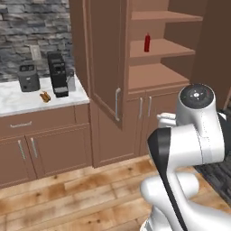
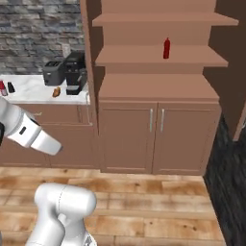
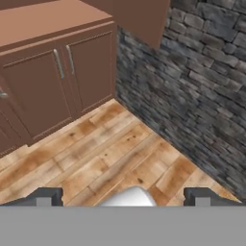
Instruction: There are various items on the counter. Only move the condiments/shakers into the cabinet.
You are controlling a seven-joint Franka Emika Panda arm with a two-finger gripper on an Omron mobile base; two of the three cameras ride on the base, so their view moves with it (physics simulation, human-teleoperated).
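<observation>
Already one dark red squeeze bottle (image 2: pixel 166 48) stands upright on a middle shelf of the cabinet (image 2: pixel 158 91), right of the shelf's centre in the right base view; the left base view shows it (image 1: pixel 147 43) on the same shelf. On the counter (image 2: pixel 29 91), at its far left edge in the right base view, a red bottle with a pale label (image 2: pixel 3 88) and a short black shaker (image 2: pixel 10 87) stand just beside each other. Further along the counter sit the toaster (image 1: pixel 29 77), the black coffee machine (image 1: pixel 57 74) and, in front of them, the hot dog (image 1: pixel 45 96), well apart from the two condiments. The cabinet's two lower doors (image 2: pixel 153 137) are closed, while a tall upper door (image 1: pixel 104 58) hangs open toward the counter. In the hand view the gripper (image 3: pixel 123 198) points down at the wooden floor (image 3: pixel 115 153) near a stone wall (image 3: pixel 192 81), its jaws wide apart with nothing between them; the fingertips (image 3: pixel 45 197) show at the bottom.
</observation>
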